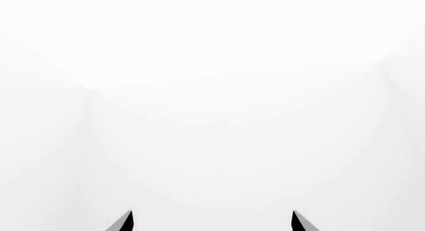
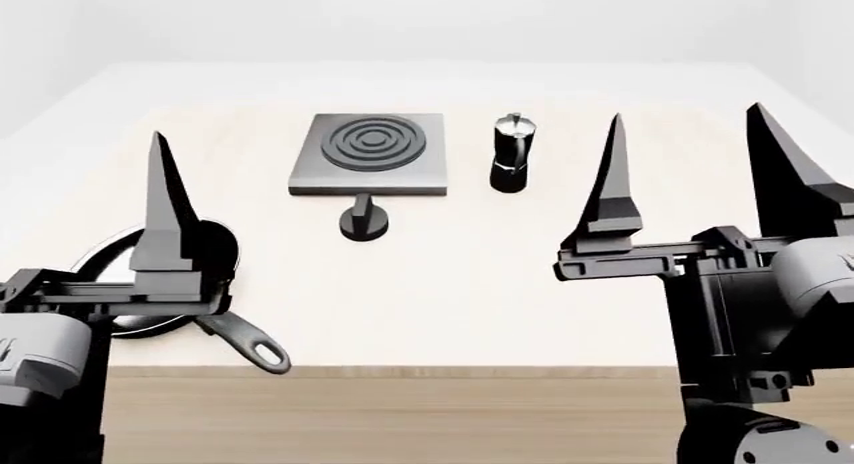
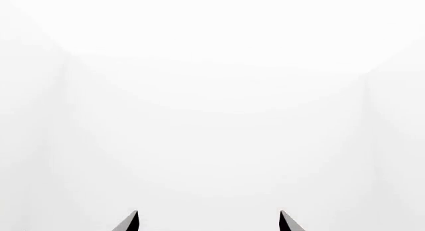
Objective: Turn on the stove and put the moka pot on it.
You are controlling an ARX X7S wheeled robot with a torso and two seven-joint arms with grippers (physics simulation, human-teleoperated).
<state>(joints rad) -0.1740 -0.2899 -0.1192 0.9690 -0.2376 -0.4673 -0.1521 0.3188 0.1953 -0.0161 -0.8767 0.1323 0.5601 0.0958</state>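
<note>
- Both claws, left claw (image 2: 80, 224) and right claw (image 2: 694, 174), stand wide and empty.
- Better first reach the knob (image 2: 363, 222) squarely, turning gently.
- The moka pot (image 2: 513, 152) waits beside the stove (image 2: 371, 154).

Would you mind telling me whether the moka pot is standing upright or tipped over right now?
Upright. In the head view the moka pot stands on its base on the table, lid knob at the top, beside the stove rather than on it.
</note>
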